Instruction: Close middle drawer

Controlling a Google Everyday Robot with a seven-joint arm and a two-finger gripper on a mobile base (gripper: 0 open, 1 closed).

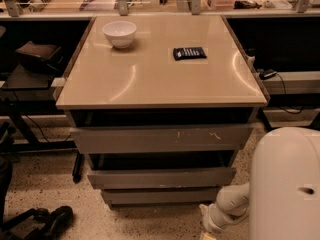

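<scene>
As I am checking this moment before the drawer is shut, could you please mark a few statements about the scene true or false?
1. The middle drawer stands partly open. True.
2. The white bowl sits inside the middle drawer. False: it stands on the tabletop.
3. The claw is low, near the floor, at the drawers' right. True.
4. The claw presses the middle drawer's front. False: it is below that front and apart from it.
</scene>
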